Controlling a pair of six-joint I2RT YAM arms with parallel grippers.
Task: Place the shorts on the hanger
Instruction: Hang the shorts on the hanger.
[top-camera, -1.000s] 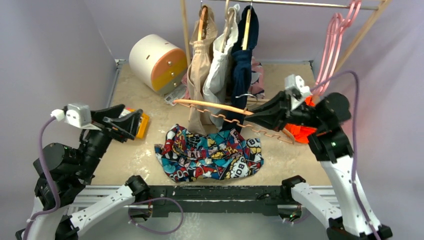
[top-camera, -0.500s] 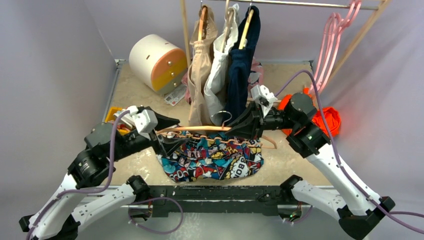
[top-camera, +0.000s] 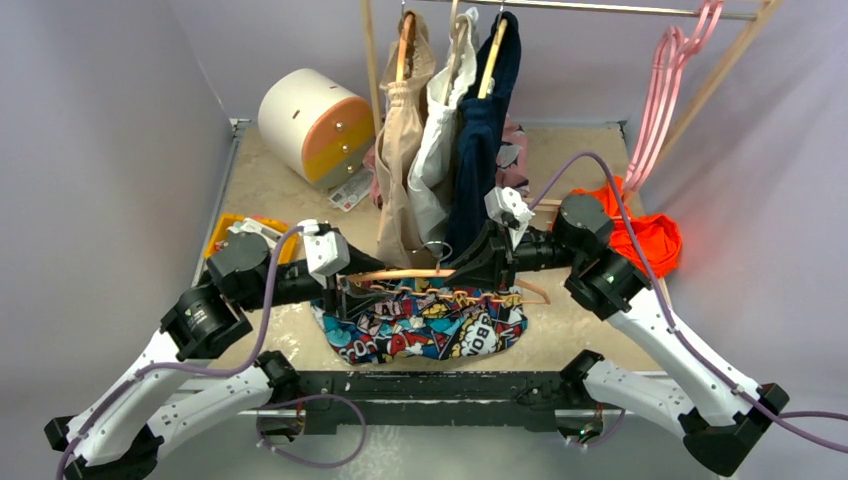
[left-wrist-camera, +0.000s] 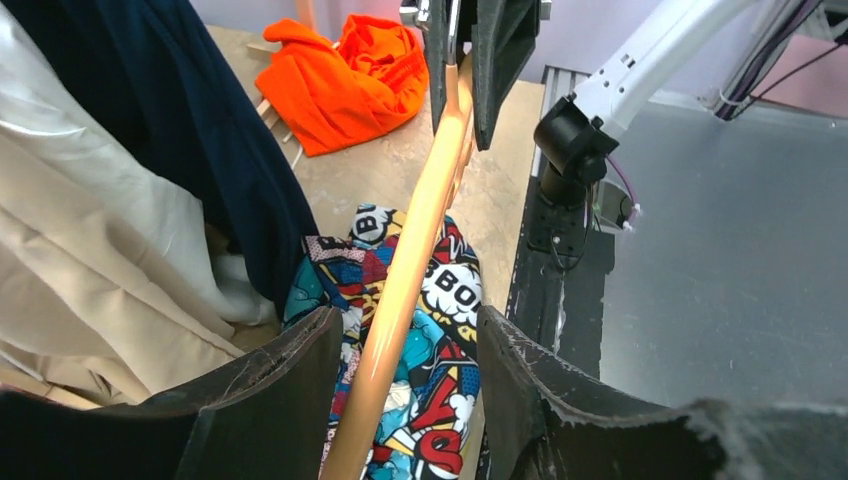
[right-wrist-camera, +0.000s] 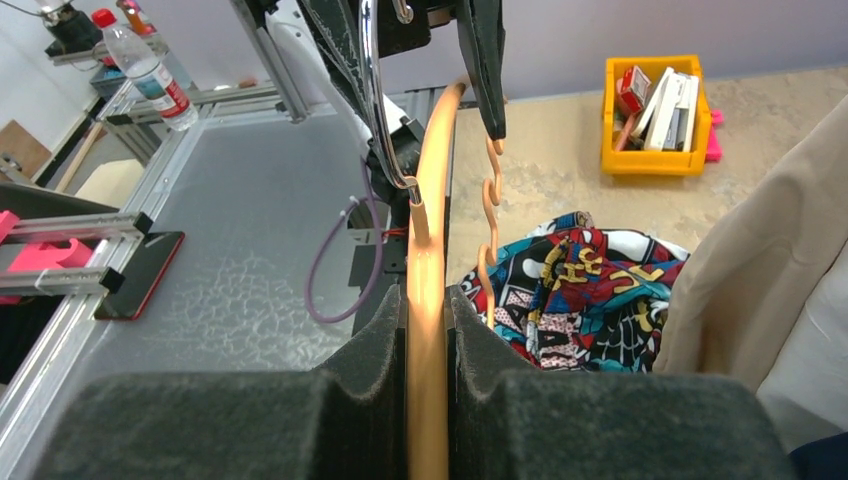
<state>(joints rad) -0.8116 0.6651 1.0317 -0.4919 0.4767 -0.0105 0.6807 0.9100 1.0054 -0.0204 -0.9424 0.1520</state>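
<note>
Plainly, the thin, stiff hanger (top-camera: 400, 273) is pinched at one arm by the closed right gripper (right-wrist-camera: 428, 310) and straddled without contact by the half-open left gripper (left-wrist-camera: 405, 322), while the soft, limp shorts (top-camera: 430, 325), heaped just below the hanger, are judged best taken at a bunched edge

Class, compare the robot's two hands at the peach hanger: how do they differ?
The right hand is clamped shut on the hanger; the left hand is open, gaps either side of it. The right hand grips right of centre; the left hand sits toward the left end. Both are above the shorts.
</note>
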